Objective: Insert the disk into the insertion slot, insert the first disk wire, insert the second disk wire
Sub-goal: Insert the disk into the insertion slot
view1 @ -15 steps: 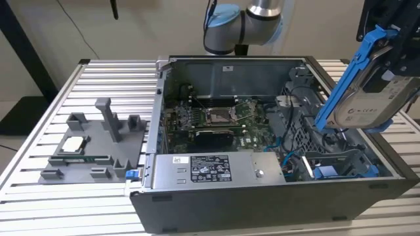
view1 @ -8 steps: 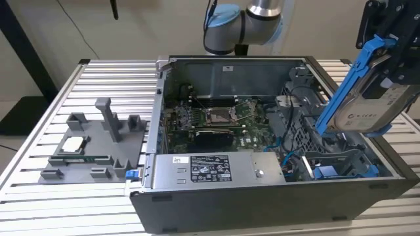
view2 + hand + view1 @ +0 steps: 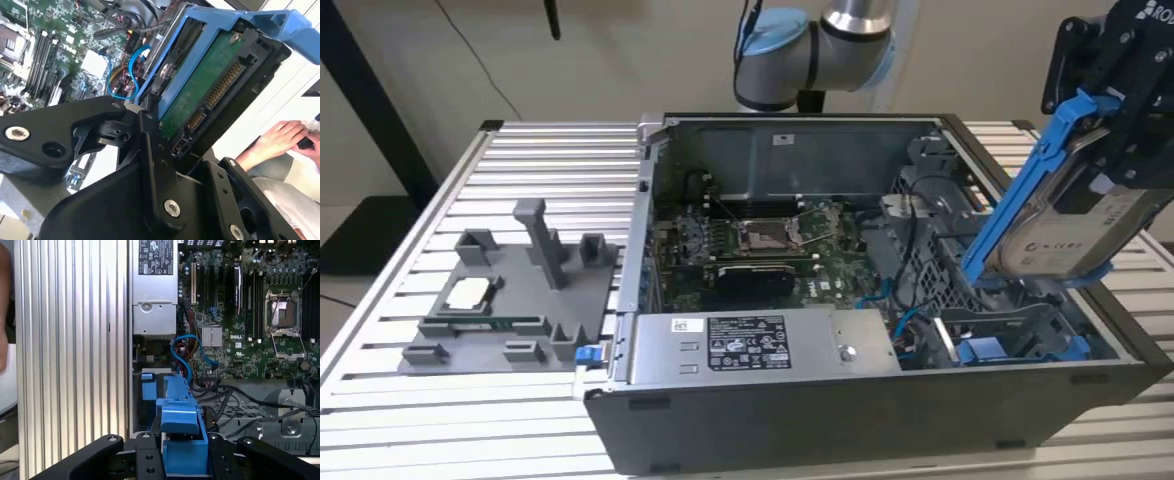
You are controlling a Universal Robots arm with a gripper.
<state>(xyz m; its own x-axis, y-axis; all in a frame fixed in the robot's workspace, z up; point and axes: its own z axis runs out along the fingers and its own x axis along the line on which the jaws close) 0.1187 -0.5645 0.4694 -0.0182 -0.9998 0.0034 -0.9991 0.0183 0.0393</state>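
While the open computer case (image 3: 761,420) lay on the slatted table (image 3: 520,160), the insertion slot (image 3: 1014,335) sat in the case's near corner at the exterior view's right, a grey bay with blue guides. The disk (image 3: 1061,235) hung above that bay and appeared clear of it, its long axis steeply tilted and its lower end nearer the slot. The gripper (image 3: 1107,170) had its jaws closed on the disk's blue-framed sides at the upper part, so the slot lay below the jaws.
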